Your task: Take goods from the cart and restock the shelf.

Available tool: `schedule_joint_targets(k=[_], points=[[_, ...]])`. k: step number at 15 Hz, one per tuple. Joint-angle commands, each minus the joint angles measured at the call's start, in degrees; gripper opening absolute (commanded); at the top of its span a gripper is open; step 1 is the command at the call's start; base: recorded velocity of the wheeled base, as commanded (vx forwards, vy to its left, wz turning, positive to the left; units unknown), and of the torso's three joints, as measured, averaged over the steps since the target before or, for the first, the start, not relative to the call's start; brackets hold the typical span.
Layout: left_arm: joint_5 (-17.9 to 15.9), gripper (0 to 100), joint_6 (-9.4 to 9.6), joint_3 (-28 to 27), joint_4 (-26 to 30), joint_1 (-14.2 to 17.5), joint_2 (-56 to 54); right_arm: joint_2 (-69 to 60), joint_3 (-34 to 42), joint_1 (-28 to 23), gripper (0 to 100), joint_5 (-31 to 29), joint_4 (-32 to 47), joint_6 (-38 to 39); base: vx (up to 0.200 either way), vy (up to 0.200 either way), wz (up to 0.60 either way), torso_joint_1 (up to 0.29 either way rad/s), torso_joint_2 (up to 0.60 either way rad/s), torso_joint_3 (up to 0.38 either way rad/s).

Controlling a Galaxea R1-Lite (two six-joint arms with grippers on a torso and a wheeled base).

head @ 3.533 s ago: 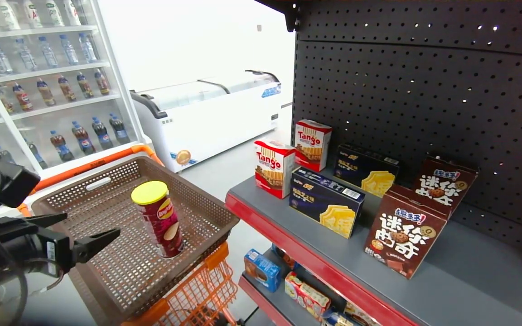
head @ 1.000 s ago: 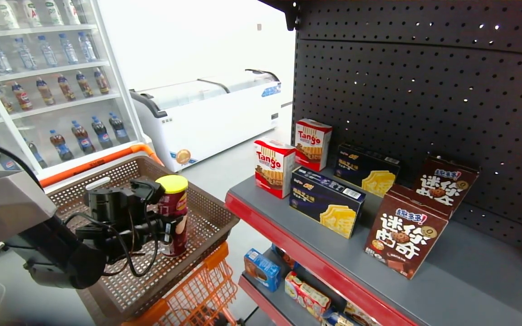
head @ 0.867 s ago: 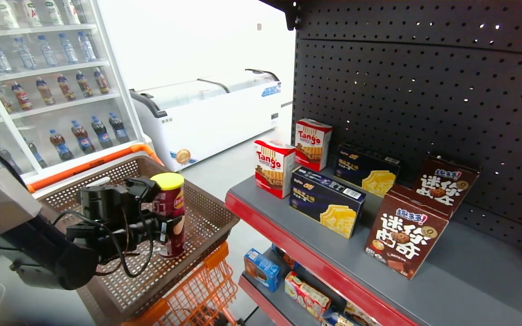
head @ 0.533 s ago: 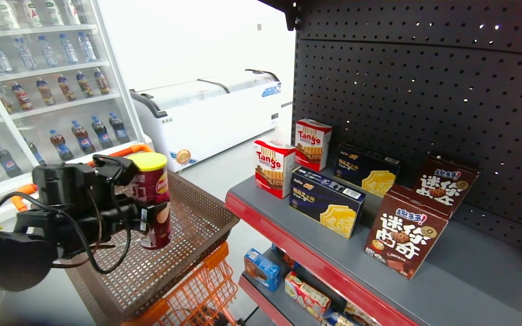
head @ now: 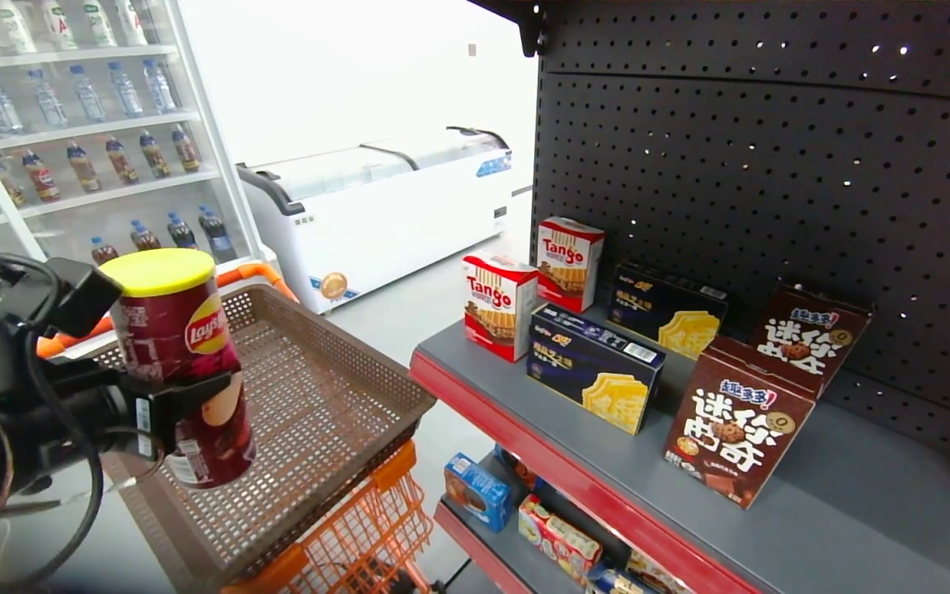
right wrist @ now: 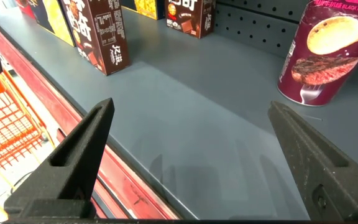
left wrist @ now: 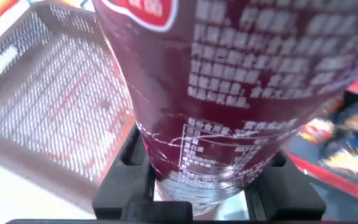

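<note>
Above the brown perforated basket, left gripper jaws clamp a tall maroon yellow-lidded can whose smooth wall may slip; right gripper jaws apart.

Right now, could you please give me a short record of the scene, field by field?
Held item: maroon cylindrical chip can with yellow lid, roughly upright, off the basket floor
Left hand: shut around the can's body
Right hand: open, above bare shelf
Basket: brown perforated plastic basket on orange wire cart
Shelf: grey shelf board with red front edge
Shelf stock: red-and-white wafer boxes, dark blue boxes, brown cookie boxes, second maroon can near the right hand
Task state: held can not yet on shelf
</note>
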Motion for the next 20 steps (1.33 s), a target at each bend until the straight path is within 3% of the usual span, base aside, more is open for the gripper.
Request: schedule_joint_targets(k=[1, 4, 7, 9, 10, 11, 14, 15, 16, 18, 20], points=[[0.0, 0, 0.04, 6.2, -1.1, -0.2, -7.9, 0.1, 0.0, 0.0, 100, 0.0, 0.0, 0.0, 0.0, 0.0, 0.0, 0.0, 0.0, 0.0], [-2.1, 0, -0.32, 9.3, -1.6, 0.0, -12.4, 0.1, 0.0, 0.0, 100, 0.0, 0.0, 0.0, 0.0, 0.0, 0.0, 0.0, 0.0, 0.0], [-2.8, 0, -0.14, 7.2, -1.3, -0.3, -12.2, 0.1, 0.0, 0.0, 100, 0.0, 0.0, 0.0, 0.0, 0.0, 0.0, 0.0, 0.0, 0.0], [-6.2, 0, -0.49, 6.5, -1.5, -3.1, -11.1, 0.1, 0.0, 0.0, 100, 0.0, 0.0, 0.0, 0.0, 0.0, 0.0, 0.0, 0.0, 0.0], [-12.3, 0, -0.49, 6.3, -1.5, -3.9, -11.1, 0.1, 0.0, 0.0, 100, 0.0, 0.0, 0.0, 0.0, 0.0, 0.0, 0.0, 0.0, 0.0], [-14.6, 0, -0.32, 5.9, -1.4, -5.1, -10.5, 0.1, 0.0, 0.0, 100, 0.0, 0.0, 0.0, 0.0, 0.0, 0.0, 0.0, 0.0, 0.0], [-15.9, 0, -1.28, 2.3, -1.4, -12.4, -6.8, 0.1, 0.0, 0.0, 100, 0.0, 0.0, 0.0, 0.0, 0.0, 0.0, 0.0, 0.0, 0.0], [-19.2, 0, -4.1, 0.9, -1.9, -15.2, -5.7, 0.1, 0.0, 0.0, 100, 0.0, 0.0, 0.0, 0.0, 0.0, 0.0, 0.0, 0.0, 0.0], [-21.4, 0, -5.15, 0.5, -1.7, -16.7, -5.4, 0.1, 0.0, 0.0, 100, 0.0, 0.0, -0.1, 0.0, 0.0, 0.0, 0.0, 0.0, 0.0], [-23.5, 0, -5.15, 0.5, -1.4, -20.1, -4.4, 0.1, 0.0, 0.0, 100, 0.1, 0.0, -0.1, 0.0, 0.0, 0.0, 0.0, 0.0, 0.0], [-28.5, 0, -4.97, 0.3, -2.1, -21.7, -2.6, 0.1, 0.0, 0.0, 100, 0.1, 0.0, 0.0, 0.0, 0.0, 0.0, 0.0, 0.0, 0.0]])
